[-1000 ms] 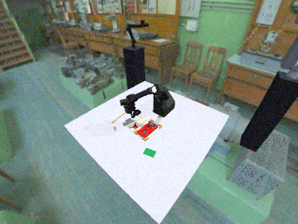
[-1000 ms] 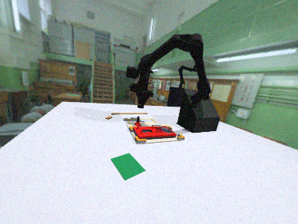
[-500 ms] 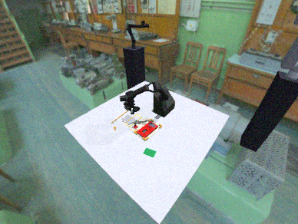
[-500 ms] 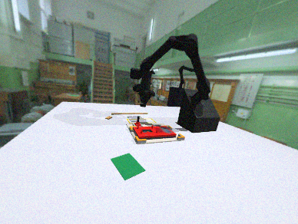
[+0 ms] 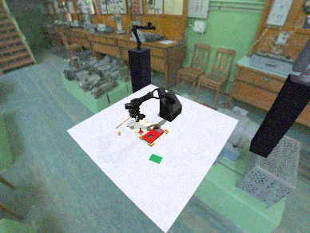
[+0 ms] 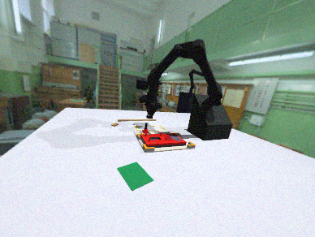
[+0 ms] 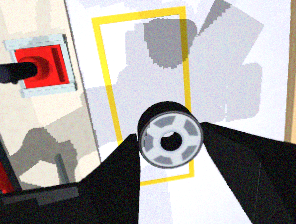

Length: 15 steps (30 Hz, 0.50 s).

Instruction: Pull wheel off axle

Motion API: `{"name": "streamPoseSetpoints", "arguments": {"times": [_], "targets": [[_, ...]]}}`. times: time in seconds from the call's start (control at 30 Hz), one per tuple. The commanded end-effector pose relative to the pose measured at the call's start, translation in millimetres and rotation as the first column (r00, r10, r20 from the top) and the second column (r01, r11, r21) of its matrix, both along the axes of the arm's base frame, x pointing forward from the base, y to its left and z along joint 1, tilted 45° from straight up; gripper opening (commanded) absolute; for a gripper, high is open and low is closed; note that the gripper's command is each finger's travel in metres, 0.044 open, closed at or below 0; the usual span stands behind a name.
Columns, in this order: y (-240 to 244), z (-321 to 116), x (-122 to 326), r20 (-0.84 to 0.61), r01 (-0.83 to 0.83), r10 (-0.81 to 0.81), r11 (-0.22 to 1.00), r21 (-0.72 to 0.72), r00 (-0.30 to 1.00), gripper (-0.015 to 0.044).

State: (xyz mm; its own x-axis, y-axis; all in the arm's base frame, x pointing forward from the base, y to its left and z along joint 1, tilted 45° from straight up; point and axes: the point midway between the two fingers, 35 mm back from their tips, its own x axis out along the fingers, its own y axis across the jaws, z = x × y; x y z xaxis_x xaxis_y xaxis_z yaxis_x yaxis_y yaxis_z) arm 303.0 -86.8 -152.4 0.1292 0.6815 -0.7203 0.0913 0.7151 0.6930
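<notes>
Wrist view: my fingers grip the wheel (image 7: 171,141) by its tread, held above the surface (image 7: 235,60) over the lower edge of the yellow marked area (image 7: 105,75), clear of the axle (image 7: 17,71). I should centre it inside the outline, lower until seated, then release fully.

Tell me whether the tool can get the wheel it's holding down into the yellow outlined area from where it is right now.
Probably yes. The tool grips the wheel above the yellow outline, overlapping its lower end, and nothing stands inside the outline. The red block with the axle sits off to one side.
</notes>
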Motion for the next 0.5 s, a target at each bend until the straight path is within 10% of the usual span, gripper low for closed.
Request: {"name": "streamPoseSetpoints", "arguments": {"times": [0.0, 0.47], "targets": [[25, -22, -1, -0.018, -0.004, 0.005, 1.000, 0.017, 1.000, 0.0000], [49, -44, 1, -0.015, -0.009, 0.010, 1.000, 0.016, 1.000, 0.0026]]}}
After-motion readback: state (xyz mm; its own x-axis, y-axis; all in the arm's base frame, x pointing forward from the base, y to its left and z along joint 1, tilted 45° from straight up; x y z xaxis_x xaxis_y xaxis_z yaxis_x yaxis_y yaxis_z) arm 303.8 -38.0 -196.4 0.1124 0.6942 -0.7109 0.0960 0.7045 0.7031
